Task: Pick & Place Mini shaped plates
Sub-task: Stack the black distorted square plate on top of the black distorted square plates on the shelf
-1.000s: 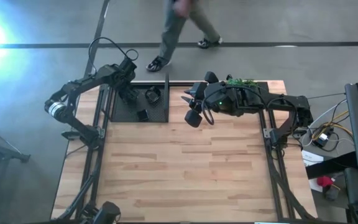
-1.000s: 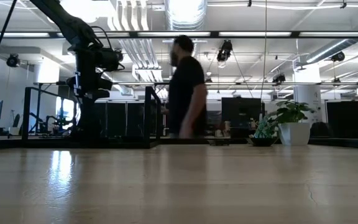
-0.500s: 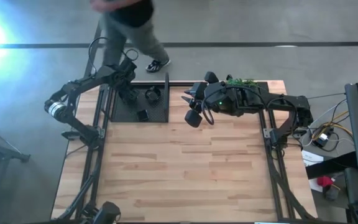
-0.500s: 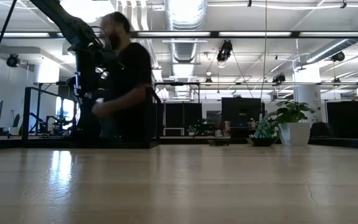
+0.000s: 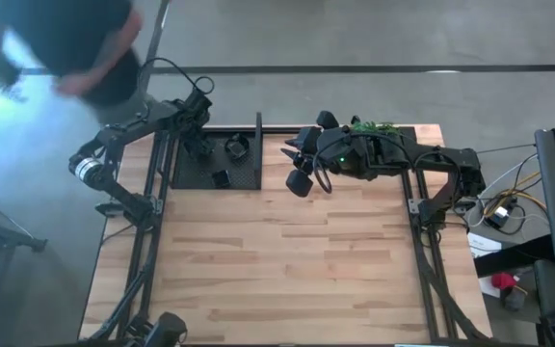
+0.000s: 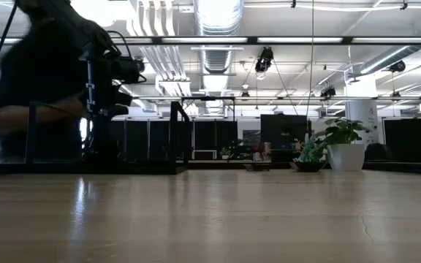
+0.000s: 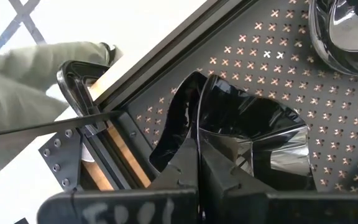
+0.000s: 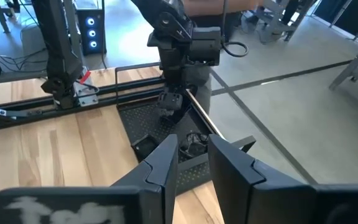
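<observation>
- Mini shaped plate (image 7: 253,134): glossy black, faceted, lying on the perforated black tray (image 7: 353,118) at the far left corner of the bench (image 5: 287,260); rim pinched edge-on between the closed fingers (image 7: 188,168) of the left end effector (image 5: 198,145).
- Further plates on the same tray: one rounded dish (image 5: 237,146) just beside the grasped one, one small square dish (image 5: 221,178) nearer the tray's front edge.
- Left end effector: shut on the plate rim, pointing down into the tray close to its raised frame edge (image 7: 114,155).
- Step in hand, judged: release of the gripped plate onto the tray.
- Recommended: release the plate and raise straight up before any sideways travel; thin rim grip and glossy surface likely to slip or pivot under abrupt motion.
- Recommended: keep clear of the neighbouring rounded dish and of the upright divider (image 5: 259,149) at the tray's right side.
- Recommended: keep the plate level during release; set down only on a flat, free spot.
- Right end effector (image 5: 302,178): over the bench just right of the tray, fingers (image 8: 160,165) parted, holding nothing, waiting.
- Small green plant (image 5: 369,126): at the far edge of the bench, behind the right arm, well apart from the tray.
- Person (image 5: 61,43): on the floor beyond the bench's far left corner, near the left arm; caution with wide swings on that side.
</observation>
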Available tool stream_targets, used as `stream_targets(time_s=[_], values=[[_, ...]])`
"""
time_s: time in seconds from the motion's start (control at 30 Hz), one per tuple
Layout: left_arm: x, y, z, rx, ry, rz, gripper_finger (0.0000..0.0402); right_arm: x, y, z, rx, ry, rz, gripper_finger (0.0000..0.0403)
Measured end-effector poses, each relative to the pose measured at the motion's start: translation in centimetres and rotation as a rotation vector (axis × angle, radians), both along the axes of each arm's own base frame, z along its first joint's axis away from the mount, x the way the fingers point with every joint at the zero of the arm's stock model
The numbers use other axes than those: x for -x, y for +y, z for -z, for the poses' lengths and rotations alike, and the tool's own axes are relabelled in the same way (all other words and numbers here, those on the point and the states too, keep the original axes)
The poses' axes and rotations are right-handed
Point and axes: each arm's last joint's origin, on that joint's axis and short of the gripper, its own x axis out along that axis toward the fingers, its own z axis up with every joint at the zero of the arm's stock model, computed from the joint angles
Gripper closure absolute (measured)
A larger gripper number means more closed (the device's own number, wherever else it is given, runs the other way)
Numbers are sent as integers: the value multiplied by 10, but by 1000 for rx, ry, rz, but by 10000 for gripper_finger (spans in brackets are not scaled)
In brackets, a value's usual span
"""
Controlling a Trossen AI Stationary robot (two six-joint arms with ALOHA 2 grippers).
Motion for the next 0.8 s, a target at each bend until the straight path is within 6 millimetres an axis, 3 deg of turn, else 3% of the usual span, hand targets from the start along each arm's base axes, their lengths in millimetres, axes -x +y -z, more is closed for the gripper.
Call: stream_targets(time_s=[0.8], values=[[0, 0, 0, 0, -8, -21, 383, 0, 0, 0, -7, -10, 4, 317]])
